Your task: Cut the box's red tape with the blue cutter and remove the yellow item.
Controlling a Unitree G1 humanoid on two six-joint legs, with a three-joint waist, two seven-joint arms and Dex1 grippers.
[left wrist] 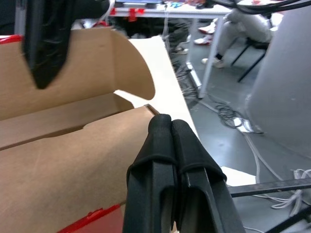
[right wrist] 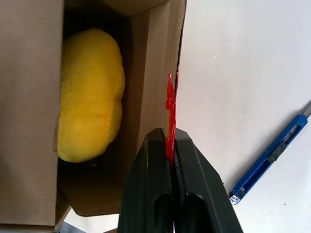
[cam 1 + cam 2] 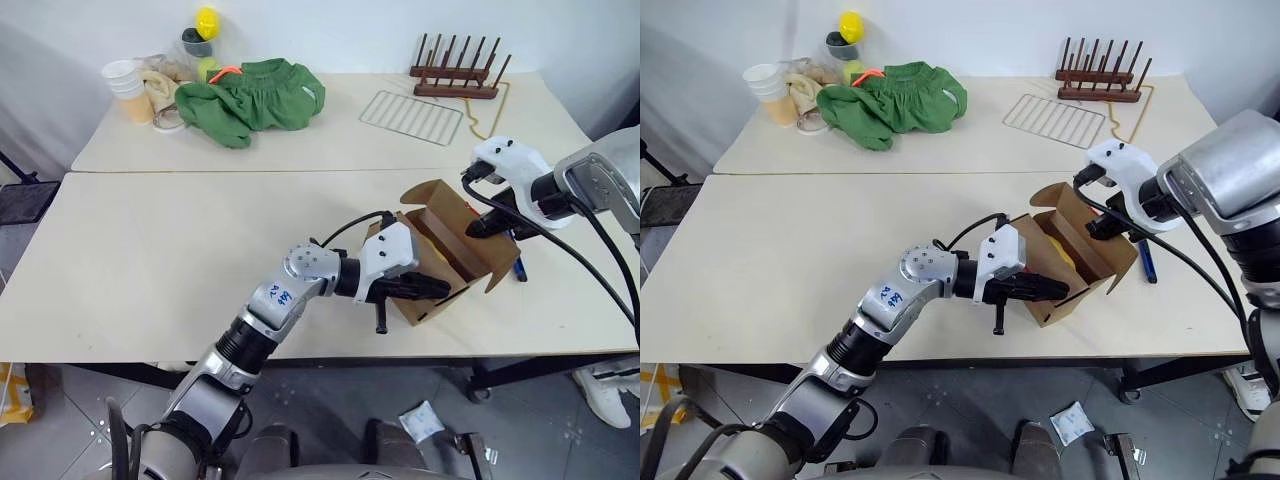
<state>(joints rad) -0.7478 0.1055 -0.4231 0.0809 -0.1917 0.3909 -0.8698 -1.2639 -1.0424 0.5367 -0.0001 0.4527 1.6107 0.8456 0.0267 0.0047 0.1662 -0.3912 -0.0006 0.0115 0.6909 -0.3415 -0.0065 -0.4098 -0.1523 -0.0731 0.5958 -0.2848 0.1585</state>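
The brown box (image 3: 440,262) stands open near the table's front right edge, its flaps up. Inside lies the yellow item (image 2: 90,97), a soft plush also visible from above (image 3: 1061,251). My right gripper (image 2: 165,138) is shut on the box's right-hand edge, where a strip of red tape (image 2: 170,111) runs between the fingers. My left gripper (image 3: 440,290) is shut with nothing in it, and its tips rest against the box's near wall (image 1: 73,160). The blue cutter (image 3: 520,268) lies on the table just right of the box.
On the back table lie a green cloth (image 3: 255,98), a wire rack (image 3: 412,116), a wooden peg rack (image 3: 456,75), stacked cups (image 3: 127,88) and a hard yellow ball-shaped object (image 3: 206,22). The box stands close to the table's front edge (image 3: 400,355).
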